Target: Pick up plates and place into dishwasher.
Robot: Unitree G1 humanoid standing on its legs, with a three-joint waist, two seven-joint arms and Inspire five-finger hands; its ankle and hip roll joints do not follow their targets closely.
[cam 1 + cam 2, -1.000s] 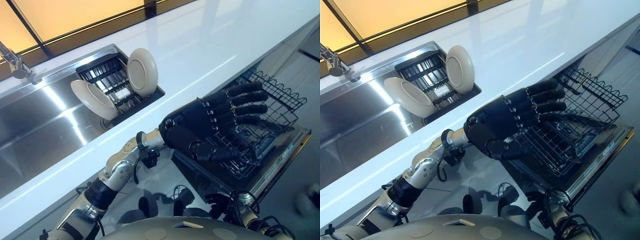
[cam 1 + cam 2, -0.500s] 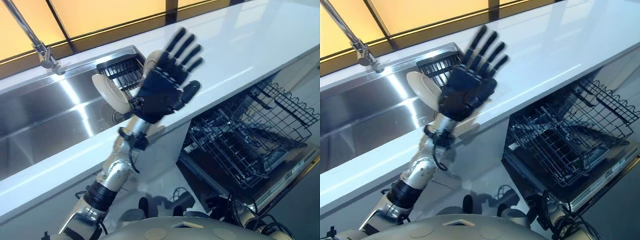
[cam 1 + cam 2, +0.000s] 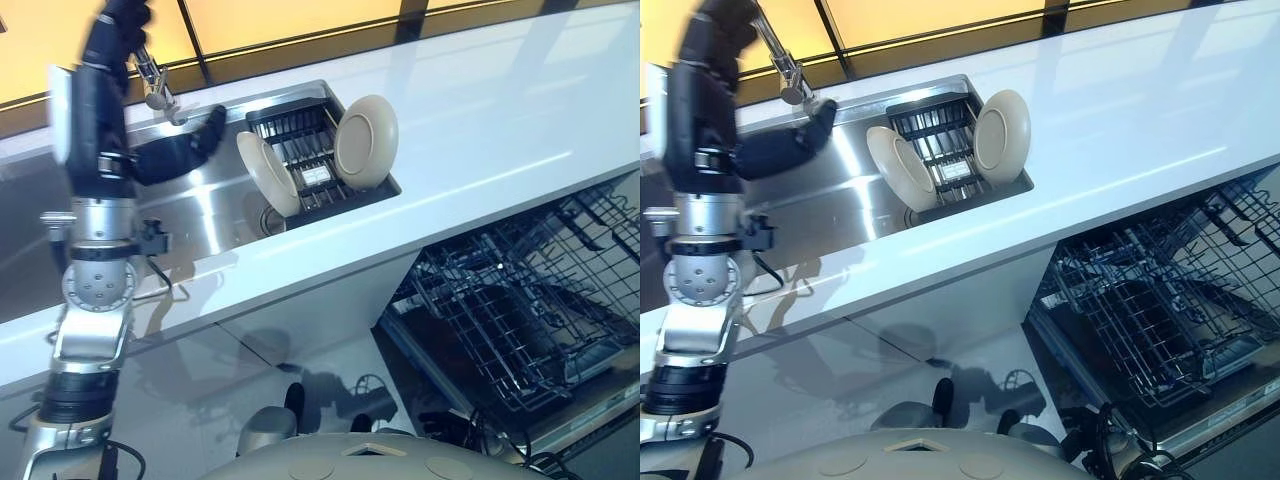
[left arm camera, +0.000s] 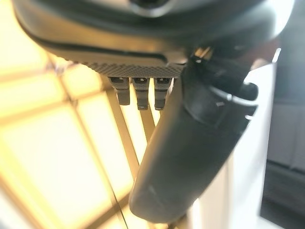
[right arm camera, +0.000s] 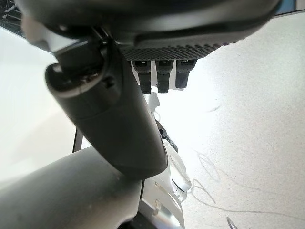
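Two cream plates stand on edge in a black rack [image 3: 312, 170] set in the sink: one plate [image 3: 366, 142] upright at the rack's right, the other plate [image 3: 267, 173] leaning at its left. My left hand [image 3: 100, 100] is raised high over the sink's left part, near the faucet [image 3: 155, 85], well left of the plates; its fingers are straight, its thumb [image 4: 190, 157] sticks out, and it holds nothing. My right hand's thumb [image 5: 114, 124] and relaxed fingers show over pale floor, empty.
A white counter [image 3: 480, 150] runs along the sink's front and right. Below it, at the lower right, the dishwasher's wire basket [image 3: 530, 310] is pulled out over the open door. The steel sink basin [image 3: 210, 200] lies left of the rack.
My left hand has swung from over the dishwasher basket up and leftward, past the plates, to beside the faucet. The camera has turned left, so the scene shifted right.
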